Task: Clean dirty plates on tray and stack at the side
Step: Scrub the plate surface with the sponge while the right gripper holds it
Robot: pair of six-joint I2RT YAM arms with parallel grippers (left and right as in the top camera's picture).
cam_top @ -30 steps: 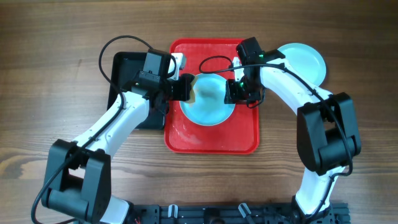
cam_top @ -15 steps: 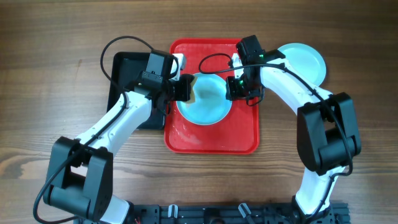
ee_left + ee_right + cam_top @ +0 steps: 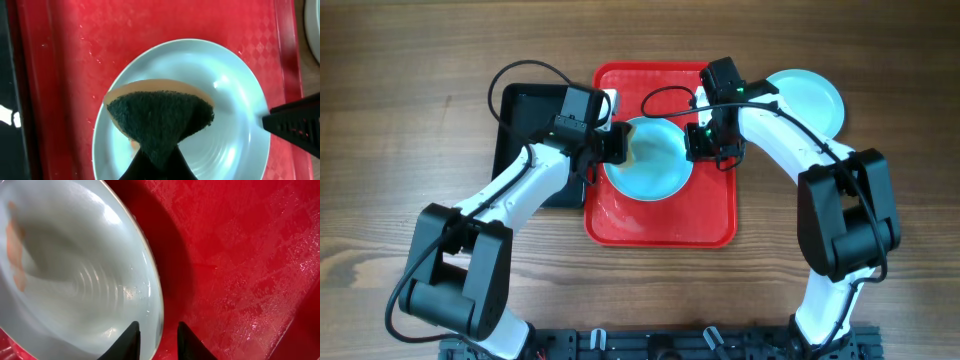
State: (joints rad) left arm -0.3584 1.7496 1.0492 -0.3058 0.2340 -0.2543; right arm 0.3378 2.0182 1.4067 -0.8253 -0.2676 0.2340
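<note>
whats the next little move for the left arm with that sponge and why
Probably sweep the dark green scouring sponge, pinched in the left gripper, across the light aqua round plate toward its orange smear. The right gripper is still part open around the plate's rim, above the red plastic tray, so the plate looks ready to be steadied for wiping.

no readable text, no labels, no brands, no numbers

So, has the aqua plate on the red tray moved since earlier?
Yes, slightly: the plate shifted toward the black tray, away from the right rim of the red tray.
</note>
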